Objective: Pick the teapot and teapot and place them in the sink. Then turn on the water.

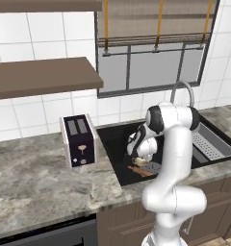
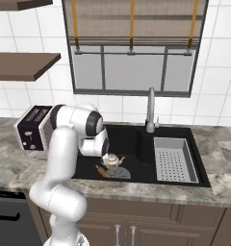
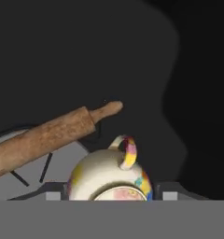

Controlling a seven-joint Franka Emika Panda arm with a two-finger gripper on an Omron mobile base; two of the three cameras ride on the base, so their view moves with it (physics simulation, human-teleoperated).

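The gripper [image 2: 108, 153] hangs low inside the sink [image 2: 136, 137], directly above one teapot [image 2: 112, 160]. In the right base view the hand's dark body covers the fingers, and in the left base view the forearm and wrist hide them as well; in the hand view the tips are lost under the bottom band. Whether the jaws are parted or closed cannot be told, nor whether they touch the pot.

The teapot [image 3: 110, 176] sits immediately below the gripper, on or close to the basin floor. In the hand view its lower half is cut off at the bottom edge; a curved part with coloured patches rises from its upper side, and whether that is handle or spout is unclear. In the left base view the teapot [image 1: 139, 161] shows as a pale patch under the hand, partly masked by the arm.

A wooden rolling pin [image 3: 48, 137] lies just beyond the teapot, slanting across the basin floor; its far handle is visible, the near end cut off. It overlaps a grey round drain [image 3: 44, 165], mostly hidden.

The faucet [image 2: 150, 111] stands behind the gripper at the sink's rear edge. The ribbed draining tray [image 2: 174, 159] lies well off to the gripper's right, and a toaster [image 1: 79, 140] sits on the counter to its left.
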